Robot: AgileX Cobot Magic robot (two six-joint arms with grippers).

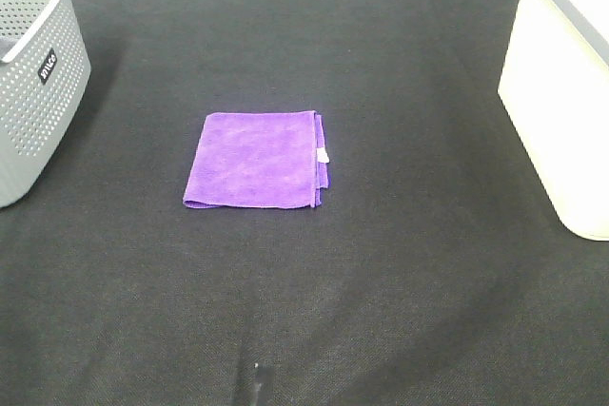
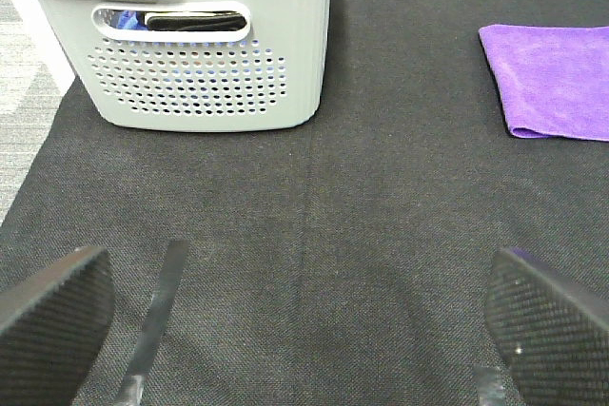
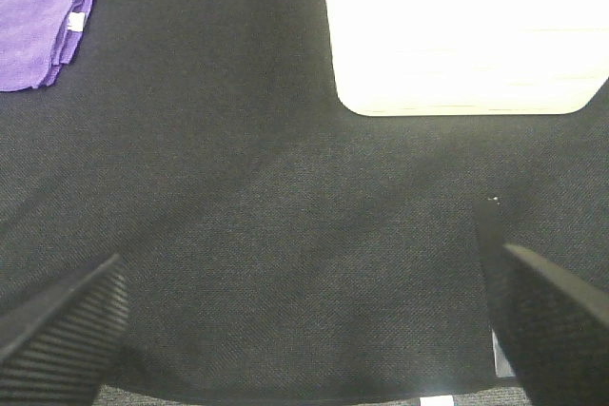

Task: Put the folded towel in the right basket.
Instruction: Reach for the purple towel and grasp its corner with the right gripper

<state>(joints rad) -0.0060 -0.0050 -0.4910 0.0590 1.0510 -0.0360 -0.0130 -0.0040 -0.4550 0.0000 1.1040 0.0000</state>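
A folded purple towel (image 1: 257, 160) with a small white tag lies flat on the black cloth in the middle of the table. It also shows in the left wrist view (image 2: 554, 81) and in the right wrist view (image 3: 43, 24). The right basket (image 1: 563, 83) is cream-white and stands at the right edge; it shows in the right wrist view (image 3: 461, 30) too. Neither arm shows in the high view. My left gripper (image 2: 300, 325) is open and empty, well short of the towel. My right gripper (image 3: 304, 330) is open and empty, in front of the cream basket.
A grey perforated basket (image 1: 33, 73) stands at the left edge; in the left wrist view (image 2: 195, 45) dark items lie inside it. A black cloth (image 1: 314, 301) covers the table. Its edge and a grey floor show in the left wrist view (image 2: 24, 130).
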